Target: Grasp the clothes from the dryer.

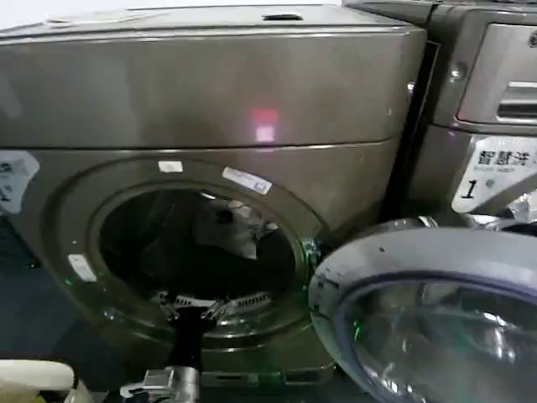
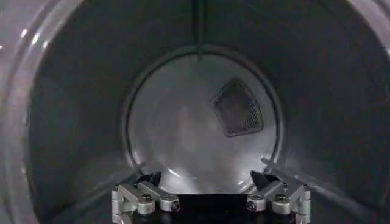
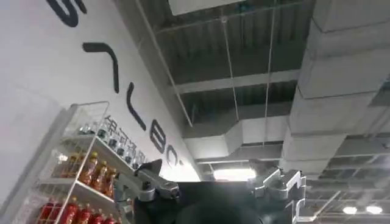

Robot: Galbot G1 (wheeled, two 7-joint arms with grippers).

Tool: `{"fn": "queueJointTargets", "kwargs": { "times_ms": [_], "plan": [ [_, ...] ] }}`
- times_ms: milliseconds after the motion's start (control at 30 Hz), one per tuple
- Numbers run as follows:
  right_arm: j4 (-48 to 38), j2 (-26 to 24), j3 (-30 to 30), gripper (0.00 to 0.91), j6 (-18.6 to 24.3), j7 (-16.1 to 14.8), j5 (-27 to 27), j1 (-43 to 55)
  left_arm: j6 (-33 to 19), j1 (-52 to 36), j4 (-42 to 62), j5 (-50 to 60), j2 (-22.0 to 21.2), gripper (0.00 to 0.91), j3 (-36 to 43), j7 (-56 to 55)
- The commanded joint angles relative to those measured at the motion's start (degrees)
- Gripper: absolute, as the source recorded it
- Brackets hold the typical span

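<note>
Dryer: dark bronze-grey metal body, small red-pink light on front, white stickers around the porthole. Drum: dark grey wall, paler silver-grey back plate with a dark mesh patch. Door: light grey ring, dark tinted glass. Neighbouring machine: lighter grey, white label bearing black "1". Left gripper: silver fingers, black body.

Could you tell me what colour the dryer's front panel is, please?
Dark bronze-grey metal on the dryer, clearest in the head view.

Beyond the right claw: white lettered wall, bottle-stocked wire shelf, exposed concrete ceiling, lit ceiling lamps.
</note>
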Motion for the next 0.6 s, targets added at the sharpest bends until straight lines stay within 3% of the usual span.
{"fn": "queueJointTargets", "kwargs": {
  "times_ms": [33, 600],
  "plan": [
    [-0.35, -0.04, 0.18, 0.907, 0.07, 0.05, 0.03, -0.07, -0.03, 0.04, -0.13, 0.06, -0.03, 0.907, 0.06, 0.01],
    [-0.2, 0.31, 0.49, 0.907, 0.24, 0.18, 0.15, -0.24, -0.12, -0.35, 0.1, 0.01, -0.01, 0.907, 0.27, 0.12]
  ]
}}
